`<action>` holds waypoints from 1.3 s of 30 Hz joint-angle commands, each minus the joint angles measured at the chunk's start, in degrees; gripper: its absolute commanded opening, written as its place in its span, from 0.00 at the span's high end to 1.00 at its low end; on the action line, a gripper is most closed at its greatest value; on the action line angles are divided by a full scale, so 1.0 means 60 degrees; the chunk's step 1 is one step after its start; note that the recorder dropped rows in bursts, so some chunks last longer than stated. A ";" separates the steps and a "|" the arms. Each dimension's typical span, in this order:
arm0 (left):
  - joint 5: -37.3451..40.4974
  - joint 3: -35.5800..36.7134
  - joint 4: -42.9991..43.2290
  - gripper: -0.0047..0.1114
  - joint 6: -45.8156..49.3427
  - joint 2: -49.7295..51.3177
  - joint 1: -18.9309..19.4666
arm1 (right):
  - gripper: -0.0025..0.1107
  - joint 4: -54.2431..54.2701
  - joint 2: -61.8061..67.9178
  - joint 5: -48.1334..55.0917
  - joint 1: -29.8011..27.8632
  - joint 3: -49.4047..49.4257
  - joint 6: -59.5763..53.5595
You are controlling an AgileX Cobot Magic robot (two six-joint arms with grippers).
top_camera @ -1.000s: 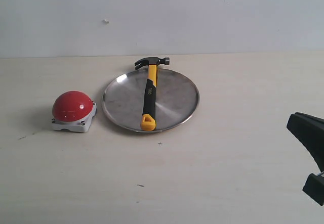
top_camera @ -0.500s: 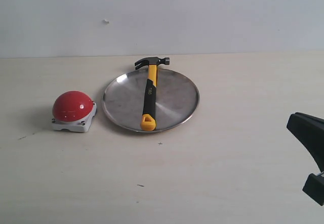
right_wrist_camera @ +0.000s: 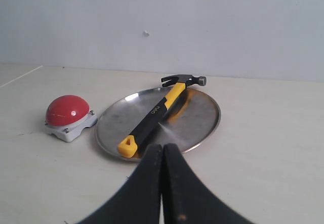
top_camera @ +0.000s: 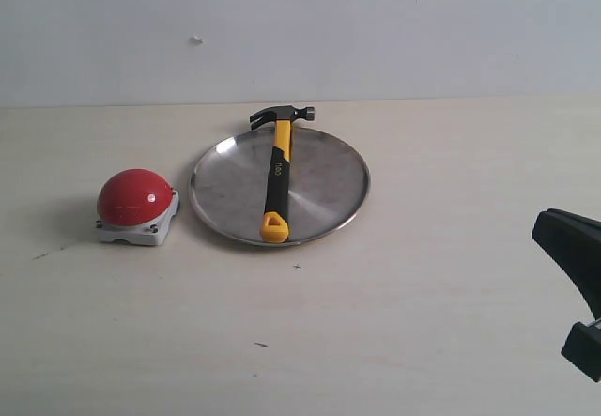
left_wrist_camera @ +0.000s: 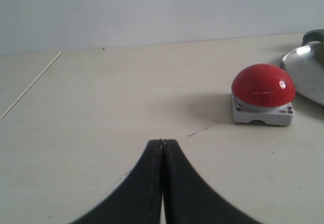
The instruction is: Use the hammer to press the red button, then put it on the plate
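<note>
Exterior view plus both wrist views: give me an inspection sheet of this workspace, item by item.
Surface: pale table, a few dark specks.
Job's things: hammer lies across the plate, head past the far rim, looped end at the near rim; red button stands beside the plate, apart from it.
Clutter: nothing seen.
Claws: left claw shut, empty, short of the red button; right claw shut, empty, short of the plate.
Cables: nothing seen.
Surroundings: plain pale wall with one small mark.
</note>
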 commanded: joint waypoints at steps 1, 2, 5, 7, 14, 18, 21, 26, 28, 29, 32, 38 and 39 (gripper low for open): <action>-0.0045 -0.0006 0.0032 0.96 0.0040 -0.0061 0.0014 | 0.98 0.0014 -0.0061 -0.0022 0.0009 0.0047 -0.0048; -0.0045 -0.0006 0.0032 0.96 0.0040 -0.0061 0.0014 | 0.98 0.0014 -0.0061 -0.0022 0.0009 0.0047 -0.0048; -0.0045 -0.0006 0.0071 0.96 0.0040 -0.0061 0.0014 | 0.98 -0.0071 -0.0280 -0.0022 -0.0051 0.0047 -0.0054; -0.0045 -0.0006 0.0071 0.96 0.0040 -0.0061 0.0014 | 0.98 -0.0071 -0.1216 0.0312 -0.0938 0.0047 0.0121; -0.0045 -0.0006 0.0083 0.96 0.0040 -0.0061 0.0014 | 0.98 -0.0090 -0.4994 0.3823 -0.3941 0.0047 0.0795; -0.0045 -0.0006 0.0083 0.96 0.0040 -0.0061 0.0014 | 0.98 -0.0090 -0.5534 0.4126 -0.3941 0.0047 0.0203; -0.0045 -0.0006 0.0083 0.96 0.0040 -0.0061 0.0014 | 0.98 -0.0090 -0.5588 0.4387 -0.3941 0.0047 -0.0077; -0.0045 -0.0006 0.0083 0.96 0.0040 -0.0061 0.0014 | 0.98 0.0721 -0.5588 0.5121 -0.3941 0.0047 -0.1565; -0.0045 -0.0006 0.0083 0.96 0.0040 -0.0061 0.0014 | 0.98 0.2171 -0.5588 0.5319 -0.3941 0.0047 -0.3172; -0.0045 -0.0006 0.0083 0.96 0.0040 -0.0061 0.0014 | 0.98 0.3106 -0.5588 0.5428 -0.3941 0.0056 -0.4173; -0.0045 -0.0006 0.0083 0.96 0.0040 -0.0061 0.0014 | 0.98 0.4452 -0.5607 0.5474 -0.3941 0.0418 -0.5952; -0.0045 -0.0006 0.0109 0.96 0.0040 -0.0061 0.0014 | 0.98 0.4109 -0.5908 0.5830 -0.3941 0.0572 -0.5941; -0.0045 -0.0006 0.0109 0.96 0.0040 -0.0061 0.0014 | 0.98 0.4089 -0.5951 0.5850 -0.3941 0.0572 -0.5941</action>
